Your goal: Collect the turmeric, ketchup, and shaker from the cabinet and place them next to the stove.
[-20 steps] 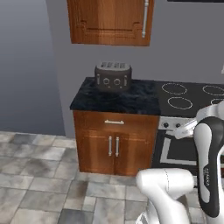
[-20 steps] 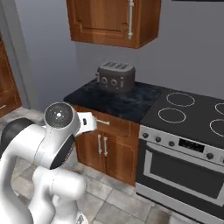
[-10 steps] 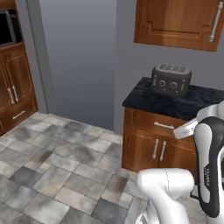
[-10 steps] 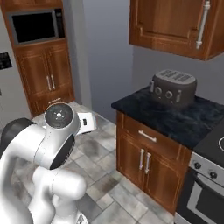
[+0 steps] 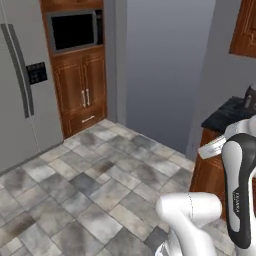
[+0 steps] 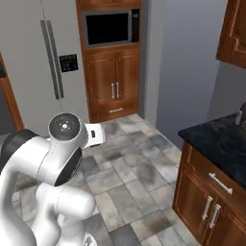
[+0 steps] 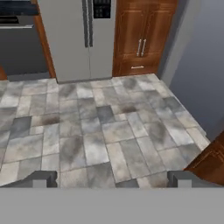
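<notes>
two dark fingertips (image 7: pixel 43 178) of the hand (image 7: pixel 111 180) stand wide apart, holding nothing, over grey floor tiles (image 7: pixel 100 127). far right, a corner of the cabinet (image 6: pixel 234 31) hangs upright above the black table (image 6: pixel 218 141). far left stands a tall grey fridge (image 6: pixel 45 57).

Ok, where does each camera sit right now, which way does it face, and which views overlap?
Left base view: behind the arm on its left, facing the fridge, built-in microwave and tiled floor; the white arm rises at lower right.
Right base view: behind on the right, facing the same fridge and microwave, plus a dark counter; the arm shows lower left.
Hand view: on the hand, looking down across the floor to the fridge; the open claw shows at the bottom.
Shared: fridge, floor and wooden cupboard doors in all three.
</notes>
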